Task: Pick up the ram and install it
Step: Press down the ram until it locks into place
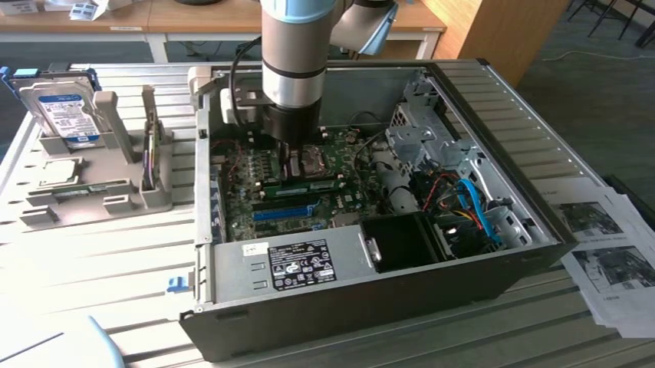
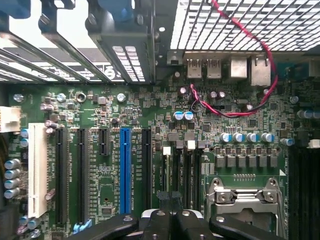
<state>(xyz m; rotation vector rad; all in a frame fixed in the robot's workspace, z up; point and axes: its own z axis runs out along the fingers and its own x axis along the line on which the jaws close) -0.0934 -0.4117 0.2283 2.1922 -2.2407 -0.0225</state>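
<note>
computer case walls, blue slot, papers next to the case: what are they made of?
Computer case: looks like sheet metal, bare grey inside, dark painted outside; thin folded edges and a punched grille suggest it. Blue slot: probably moulded plastic, glossy and evenly coloured. Papers: plain printed paper, flat matte white sheets.

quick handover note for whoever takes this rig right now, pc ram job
Hand: shut, low inside the open pc case, over the memory slots next to the cpu socket.
Ram: a green stick lies along the slots just under the hand; no clear grip on it shows.
Done: ram brought to the motherboard.
Left: cannot tell if it is fully seated, so treat the install as unconfirmed.
</note>
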